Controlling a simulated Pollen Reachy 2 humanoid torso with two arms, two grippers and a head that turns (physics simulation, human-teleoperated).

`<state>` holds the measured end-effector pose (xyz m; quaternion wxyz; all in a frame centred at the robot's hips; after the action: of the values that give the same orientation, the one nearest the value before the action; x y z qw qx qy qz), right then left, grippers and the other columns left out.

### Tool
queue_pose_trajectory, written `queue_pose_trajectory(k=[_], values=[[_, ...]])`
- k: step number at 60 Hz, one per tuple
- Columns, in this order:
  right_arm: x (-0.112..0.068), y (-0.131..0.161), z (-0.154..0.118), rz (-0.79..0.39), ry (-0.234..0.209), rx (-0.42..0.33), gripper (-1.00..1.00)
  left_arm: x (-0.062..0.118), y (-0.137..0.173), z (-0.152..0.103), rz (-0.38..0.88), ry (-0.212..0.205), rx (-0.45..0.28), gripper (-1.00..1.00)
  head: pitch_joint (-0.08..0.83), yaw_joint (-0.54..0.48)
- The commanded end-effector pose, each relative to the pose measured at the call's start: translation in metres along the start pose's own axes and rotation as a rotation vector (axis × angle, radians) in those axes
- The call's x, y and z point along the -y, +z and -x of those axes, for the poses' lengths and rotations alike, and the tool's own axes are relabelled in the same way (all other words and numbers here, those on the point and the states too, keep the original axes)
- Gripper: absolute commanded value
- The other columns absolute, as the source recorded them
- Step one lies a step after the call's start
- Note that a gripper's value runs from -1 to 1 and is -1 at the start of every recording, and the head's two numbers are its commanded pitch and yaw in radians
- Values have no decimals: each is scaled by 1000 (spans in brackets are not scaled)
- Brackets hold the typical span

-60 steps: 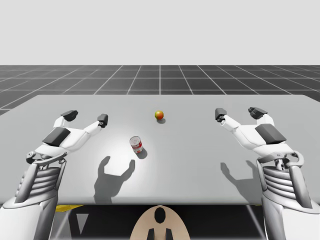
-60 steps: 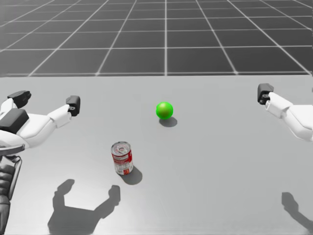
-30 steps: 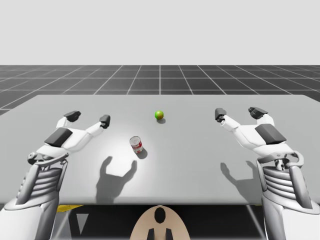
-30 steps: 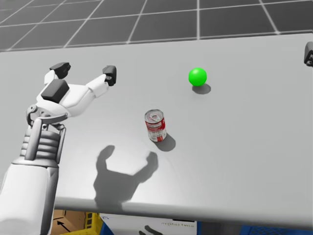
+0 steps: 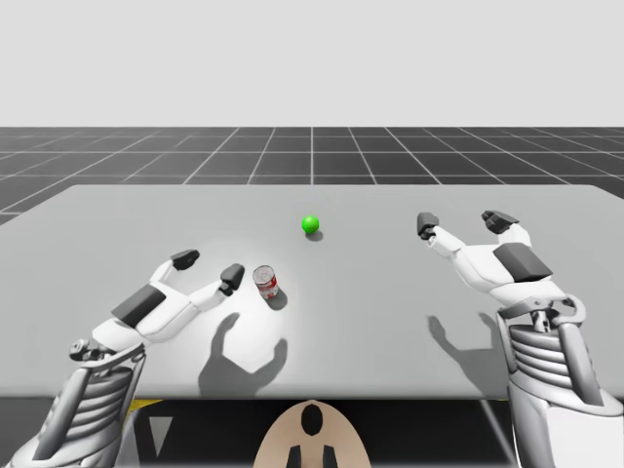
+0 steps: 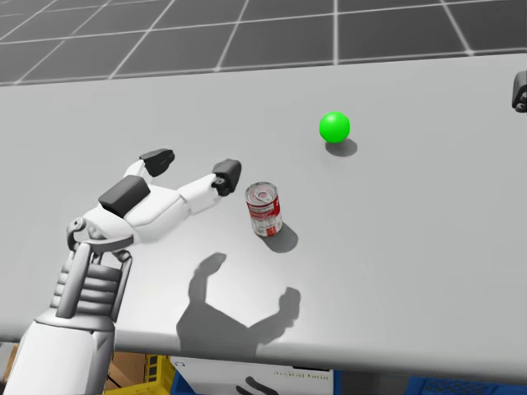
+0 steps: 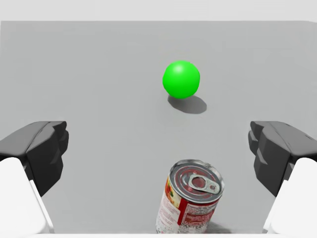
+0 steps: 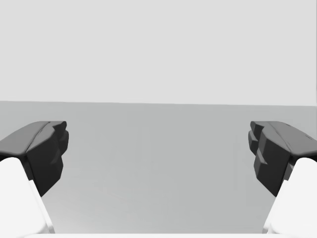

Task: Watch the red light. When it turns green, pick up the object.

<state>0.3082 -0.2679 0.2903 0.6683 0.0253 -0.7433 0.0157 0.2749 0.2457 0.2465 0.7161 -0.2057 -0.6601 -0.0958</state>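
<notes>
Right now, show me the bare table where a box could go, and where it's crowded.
Widest bare stretch: the table between the red and white can and my right gripper, nearer than the green ball. The far left corner is bare too. Crowded: my left gripper, jaws open, close to the can.
</notes>
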Motion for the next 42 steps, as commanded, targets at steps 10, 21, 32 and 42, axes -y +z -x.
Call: queue_pose_trajectory(k=[10, 21, 32, 42], values=[[1, 0, 1, 3, 2, 2, -1000, 3, -10, 64, 78, 17, -143, -1000, 626, 187], [2, 0, 0, 4, 1, 7, -1000, 6, -31, 83, 66, -41, -184, -1000, 626, 189], [3, 0, -1, 5, -1, 10, -1000, 14, -57, 88, 54, -79, -207, -1000, 626, 187], [4, 1, -1, 8, -3, 10, -1000, 21, -79, 96, 40, -103, -235, -1000, 631, 184]])
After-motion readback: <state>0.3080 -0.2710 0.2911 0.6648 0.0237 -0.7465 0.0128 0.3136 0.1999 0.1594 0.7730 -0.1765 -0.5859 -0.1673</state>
